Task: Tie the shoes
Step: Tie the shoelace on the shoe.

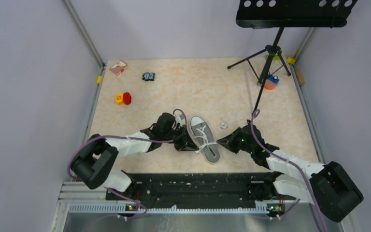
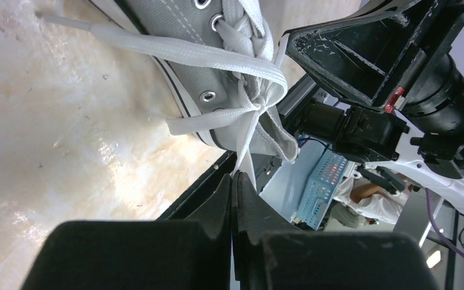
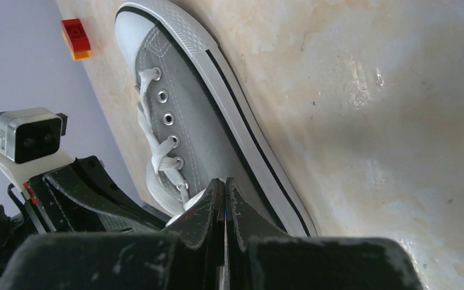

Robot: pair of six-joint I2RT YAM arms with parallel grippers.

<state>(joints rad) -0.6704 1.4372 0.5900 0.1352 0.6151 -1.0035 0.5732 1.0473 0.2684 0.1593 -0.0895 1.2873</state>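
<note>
Where the desk (image 1: 183, 92) meets its far left corner, a small pink box (image 1: 118, 67) lies flat. Nearer the arms sit a yellow piece (image 1: 119, 98) and a red piece (image 1: 127, 98), touching each other. A small dark object with blue parts (image 1: 148, 76) stands to the right of the box; its kind cannot be told.

The left hand (image 2: 234, 176) lies low at the sneaker's left flank. Its fingers are pressed together and pinch one strand of the laces (image 2: 187, 54), which runs taut from a crossing at the top eyelets down to the fingertips.

The grey sneaker (image 1: 204, 137) stands on its sole near the middle of the desk, towards the near edge. Its white toe cap points away from the arms and its heel points towards them.

The right hand (image 3: 222, 181) lies just beside the sneaker's right flank, fingers pressed together. A bit of white lace lies against the fingertips; whether it is nipped cannot be told.

A small metal ring (image 1: 223, 125) lies just beyond this hand. At the far right stands a black music stand (image 1: 270, 53), with an orange and blue object (image 1: 270, 82) beside its legs.
</note>
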